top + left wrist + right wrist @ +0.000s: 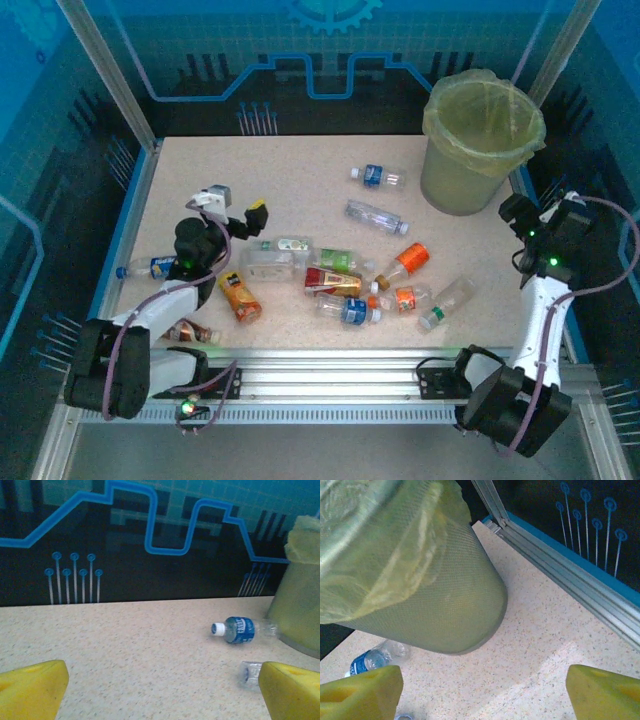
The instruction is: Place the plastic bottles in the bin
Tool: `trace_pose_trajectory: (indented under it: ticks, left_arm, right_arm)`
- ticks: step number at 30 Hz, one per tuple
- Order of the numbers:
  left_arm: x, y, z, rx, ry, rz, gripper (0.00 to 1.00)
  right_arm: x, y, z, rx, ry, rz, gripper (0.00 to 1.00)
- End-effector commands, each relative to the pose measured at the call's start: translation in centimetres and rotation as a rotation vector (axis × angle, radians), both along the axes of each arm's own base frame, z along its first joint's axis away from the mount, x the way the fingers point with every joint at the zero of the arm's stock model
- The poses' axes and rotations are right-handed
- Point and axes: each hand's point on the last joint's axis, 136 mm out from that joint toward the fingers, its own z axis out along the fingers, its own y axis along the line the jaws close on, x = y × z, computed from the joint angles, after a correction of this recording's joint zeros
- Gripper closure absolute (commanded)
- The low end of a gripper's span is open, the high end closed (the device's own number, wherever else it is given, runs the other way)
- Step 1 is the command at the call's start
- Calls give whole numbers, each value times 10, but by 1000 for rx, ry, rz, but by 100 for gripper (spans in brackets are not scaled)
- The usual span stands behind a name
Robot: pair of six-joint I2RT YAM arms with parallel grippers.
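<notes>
Right hand (482,686), open and empty, hovers beside the bin (462,185); left hand (164,680), also open, hangs well away. Gripping the bin-side bottle (378,177) mid-body seems wisest.

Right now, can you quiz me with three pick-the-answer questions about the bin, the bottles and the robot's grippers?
1. Where does the bin stand? A near left; B far right; C middle.
2. What colour are the fingers of the left gripper? A red; B white; C yellow.
3. How is the blue-label bottle by the bin? A lying down; B standing up; C inside the bin.
Answers: 1 B, it stands at the far right of the table; 2 C, both fingers look yellow; 3 A, it lies flat on the table.
</notes>
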Motion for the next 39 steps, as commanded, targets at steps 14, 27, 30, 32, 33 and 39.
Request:
trace_pose_trajectory:
  ticks: [14,27,30,32,33,39]
  left_arm:
    - [5,-16,19,-39,12,-65,1]
    - [-2,-21,18,-68,48,-97,1]
    - [-4,-23,17,-71,55,-107,1]
    - [-6,-23,15,-75,61,-110,1]
    - [-6,-23,15,-78,61,-113,1]
    - [-8,-26,10,-92,78,-131,1]
  right_arm:
    - [11,124,104,-421,101,313,17]
    - [111,181,128,-790,369,521,19]
    - [136,179,127,-806,390,520,20]
    - [151,178,123,-810,400,527,20]
    - [156,178,120,-812,409,535,19]
    - [183,170,89,-791,480,564,19]
